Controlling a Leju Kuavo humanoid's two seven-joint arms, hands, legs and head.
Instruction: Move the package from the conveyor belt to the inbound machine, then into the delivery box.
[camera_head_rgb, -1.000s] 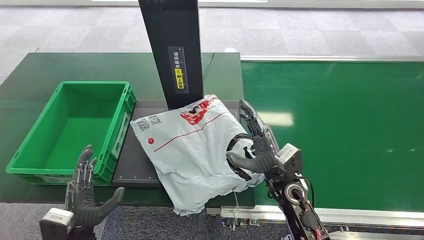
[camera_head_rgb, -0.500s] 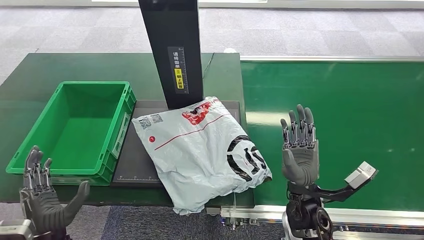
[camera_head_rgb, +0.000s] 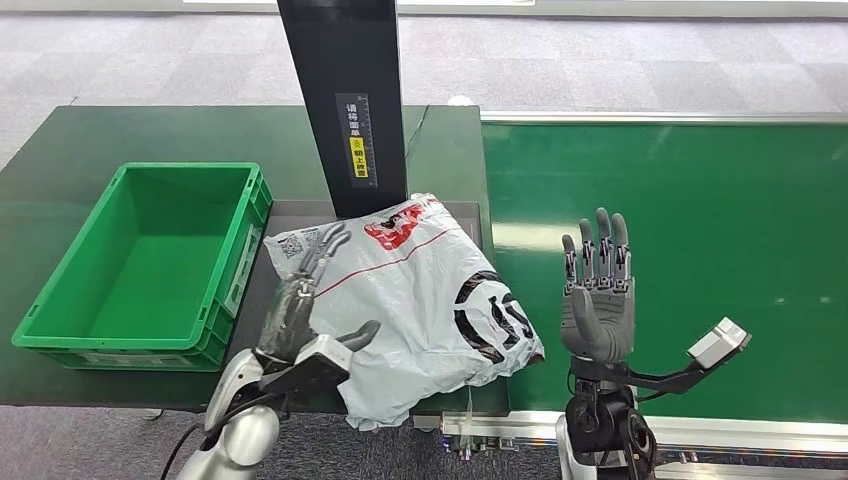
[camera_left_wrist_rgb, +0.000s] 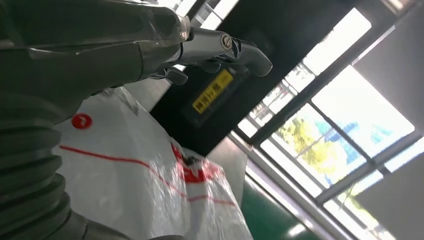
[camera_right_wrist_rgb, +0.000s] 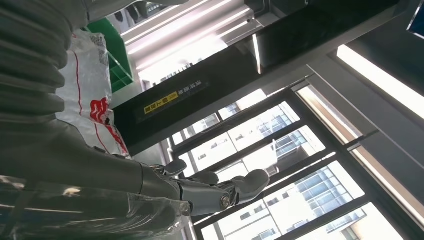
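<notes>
Lying: one package (camera_head_rgb: 410, 300) | left hand (camera_head_rgb: 300, 310) spread | right hand (camera_head_rgb: 597, 290) spread | one green box (camera_head_rgb: 60, 285)

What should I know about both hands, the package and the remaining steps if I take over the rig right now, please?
Left hand: open, fingers extended over the near-left part of the package, not gripping it.
Right hand: open, palm up, raised over the conveyor belt, holding nothing.
Package: lies on the dark platform of the inbound machine, in front of its black column, one corner hanging past the near edge.
Delivery box: green crate left of the machine, nothing in it.
Done: belt to machine.
Left: grasp the package and place it in the crate.
</notes>
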